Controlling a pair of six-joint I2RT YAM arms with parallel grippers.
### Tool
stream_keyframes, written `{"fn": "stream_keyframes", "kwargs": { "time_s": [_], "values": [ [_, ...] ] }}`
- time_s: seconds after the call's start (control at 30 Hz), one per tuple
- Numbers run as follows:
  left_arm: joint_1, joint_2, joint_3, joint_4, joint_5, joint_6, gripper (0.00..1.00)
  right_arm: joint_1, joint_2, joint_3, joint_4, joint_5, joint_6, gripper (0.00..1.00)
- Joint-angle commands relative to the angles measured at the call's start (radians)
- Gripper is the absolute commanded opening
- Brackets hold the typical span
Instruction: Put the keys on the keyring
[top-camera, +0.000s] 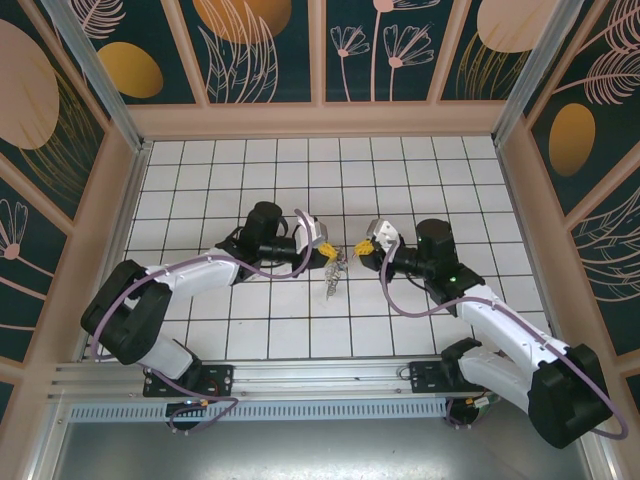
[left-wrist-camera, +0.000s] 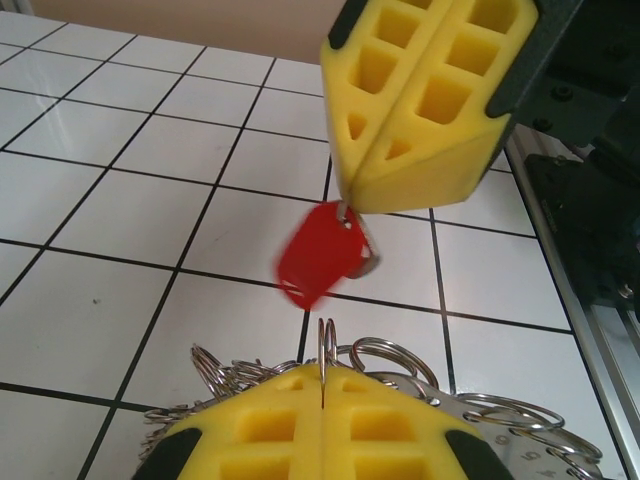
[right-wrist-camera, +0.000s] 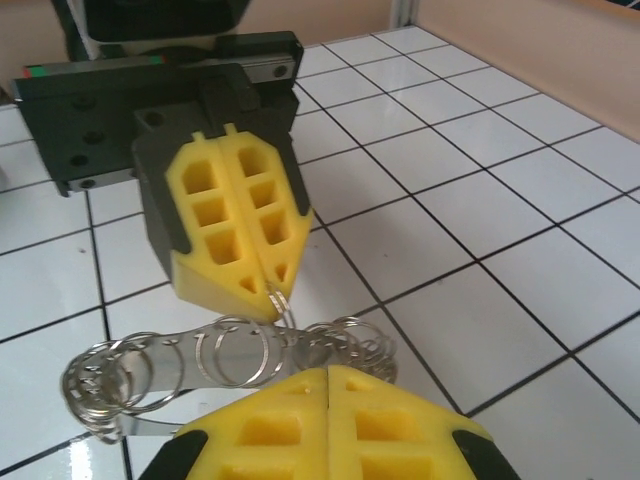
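Note:
My left gripper (left-wrist-camera: 323, 372) is shut on a thin silvery ring of the keyring (left-wrist-camera: 404, 356), whose loops and flat metal strip spread around my fingertips. From the right wrist view, the left gripper (right-wrist-camera: 272, 292) pinches that ring above the keyring (right-wrist-camera: 225, 352), which hangs just over the tiles. My right gripper (left-wrist-camera: 345, 200) is shut on a red-headed key (left-wrist-camera: 320, 257), held tilted a little above the pinched ring. In the top view, the two grippers (top-camera: 326, 250) (top-camera: 364, 245) face each other across a small gap at mid-floor, with the keyring (top-camera: 335, 276) dangling below them. My own right fingers hide the key in the right wrist view.
The floor is white tiles with dark grout (top-camera: 300, 180). Dark, plant-patterned walls (top-camera: 320, 120) with beige frames enclose it on three sides. A metal rail (top-camera: 300, 375) with both arm bases runs along the near edge.

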Motion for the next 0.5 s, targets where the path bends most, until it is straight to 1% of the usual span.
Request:
{"fn": "stream_keyframes", "kwargs": {
  "time_s": [0.0, 0.07, 0.13, 0.37, 0.47],
  "values": [
    [-0.012, 0.004, 0.030, 0.067, 0.014, 0.015, 0.00, 0.011, -0.009, 0.012, 0.023, 0.083, -0.044, 0.00],
    [-0.013, 0.006, 0.028, 0.076, 0.008, 0.009, 0.00, 0.008, -0.015, 0.005, 0.036, 0.113, -0.047, 0.00],
    [-0.013, 0.008, 0.027, 0.082, 0.001, 0.007, 0.00, -0.004, -0.027, -0.004, 0.054, 0.095, -0.045, 0.00],
    [-0.014, 0.003, 0.026, 0.096, -0.020, -0.017, 0.00, -0.138, -0.062, -0.076, 0.217, -0.096, 0.154, 0.00],
    [-0.014, 0.000, 0.023, 0.099, -0.026, -0.021, 0.00, -0.151, -0.057, -0.076, 0.207, -0.148, 0.143, 0.00]
  ]
}}
